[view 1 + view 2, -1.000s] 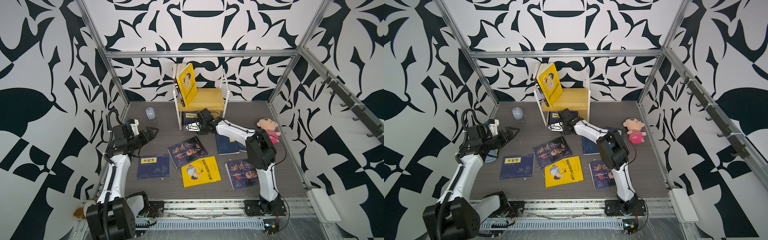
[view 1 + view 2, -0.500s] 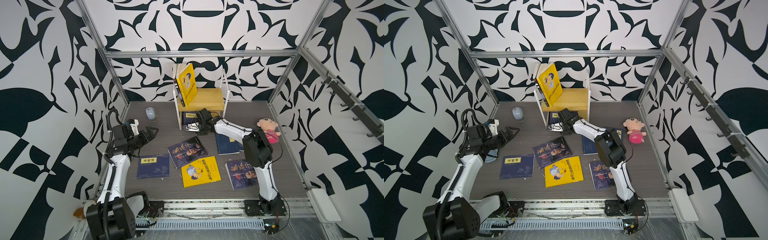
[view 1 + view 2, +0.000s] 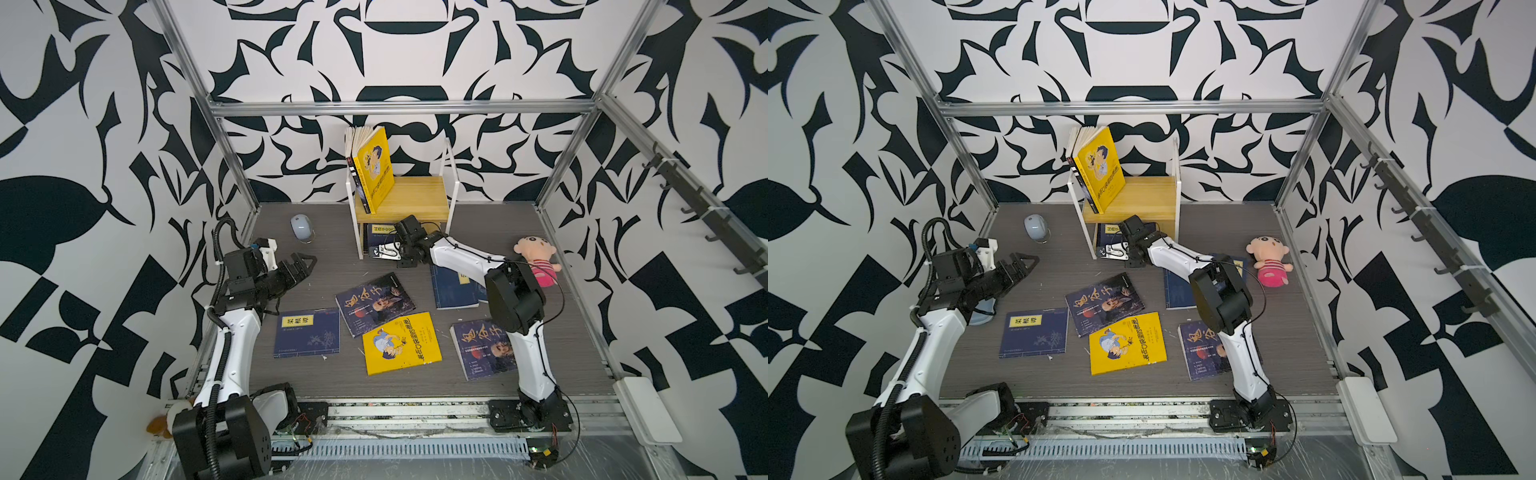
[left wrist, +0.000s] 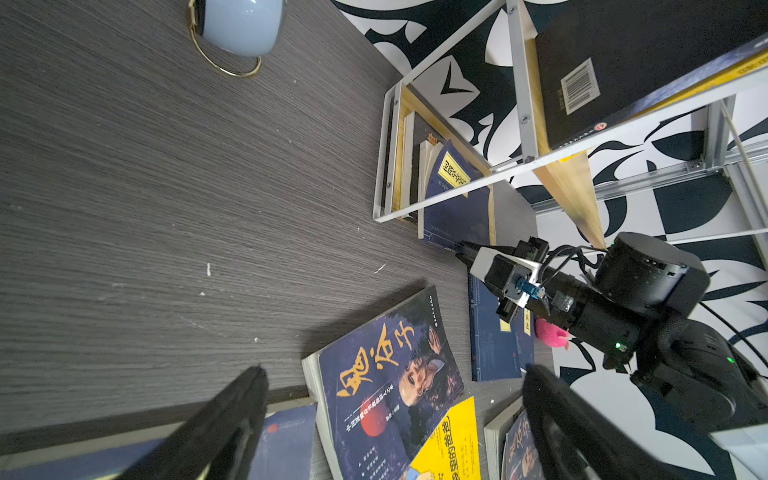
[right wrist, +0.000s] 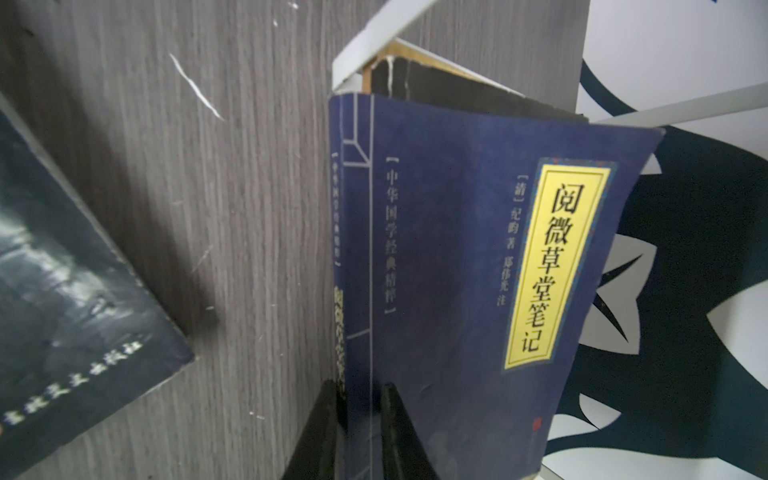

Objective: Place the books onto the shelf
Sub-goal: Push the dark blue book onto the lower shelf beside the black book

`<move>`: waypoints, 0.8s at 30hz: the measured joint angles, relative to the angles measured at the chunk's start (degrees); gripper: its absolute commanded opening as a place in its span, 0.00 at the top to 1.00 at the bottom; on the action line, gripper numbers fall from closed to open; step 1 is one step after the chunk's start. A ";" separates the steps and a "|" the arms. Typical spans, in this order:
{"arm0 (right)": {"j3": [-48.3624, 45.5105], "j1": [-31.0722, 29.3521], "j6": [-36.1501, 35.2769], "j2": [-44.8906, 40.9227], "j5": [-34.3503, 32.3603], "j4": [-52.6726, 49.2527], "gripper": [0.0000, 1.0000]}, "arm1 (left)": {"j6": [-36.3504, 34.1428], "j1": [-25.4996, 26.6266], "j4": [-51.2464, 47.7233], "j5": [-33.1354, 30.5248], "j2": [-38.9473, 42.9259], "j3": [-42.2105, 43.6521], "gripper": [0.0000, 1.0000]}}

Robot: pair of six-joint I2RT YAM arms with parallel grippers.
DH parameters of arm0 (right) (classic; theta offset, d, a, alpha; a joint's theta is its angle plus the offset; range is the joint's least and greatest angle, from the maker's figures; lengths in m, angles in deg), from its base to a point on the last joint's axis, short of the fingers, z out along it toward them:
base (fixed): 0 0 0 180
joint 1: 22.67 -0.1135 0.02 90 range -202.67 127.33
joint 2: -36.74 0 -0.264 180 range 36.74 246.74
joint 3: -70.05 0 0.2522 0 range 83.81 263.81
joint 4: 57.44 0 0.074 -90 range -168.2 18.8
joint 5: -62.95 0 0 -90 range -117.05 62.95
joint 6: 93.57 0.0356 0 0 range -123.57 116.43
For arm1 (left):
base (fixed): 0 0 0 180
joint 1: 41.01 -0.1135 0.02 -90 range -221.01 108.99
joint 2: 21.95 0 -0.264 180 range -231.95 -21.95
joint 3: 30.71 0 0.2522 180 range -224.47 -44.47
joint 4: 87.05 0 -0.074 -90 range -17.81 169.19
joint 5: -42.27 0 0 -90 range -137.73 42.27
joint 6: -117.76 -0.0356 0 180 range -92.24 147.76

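Both top views: the shelf [image 3: 405, 199] stood at the table's [image 3: 498, 226] 12 o'clock, with a yellow book [image 3: 374, 166] upright on top and other books [image 3: 401, 343] flat toward 6. The left gripper [image 3: 1022, 266], at 9 o'clock, was spread and empty.

Left wrist: a navy book [image 4: 457, 199] stood in the lower tier.

Right wrist: the right gripper [image 5: 361, 388] pinched its spine edge.

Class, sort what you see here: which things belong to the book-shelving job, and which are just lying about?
Belong to the job: two-tier wooden shelf with white metal frame; navy blue paperback in the right gripper; flat yellow cartoon-cover book; dark blue portrait-cover books; flat navy blue books.

Lying about: pale grey computer mouse; pink plush doll.
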 measured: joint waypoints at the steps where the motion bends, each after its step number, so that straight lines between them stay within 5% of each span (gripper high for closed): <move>1: 0.00 0.09 0.00 0.00 -0.13 0.20 0.81 | 0.00 0.00 0.00 0.00 0.00 -0.02 0.00; 24: 2.84 0.85 1.46 2.64 -1.07 1.92 0.82 | -0.15 -0.11 0.02 0.00 0.00 0.00 0.00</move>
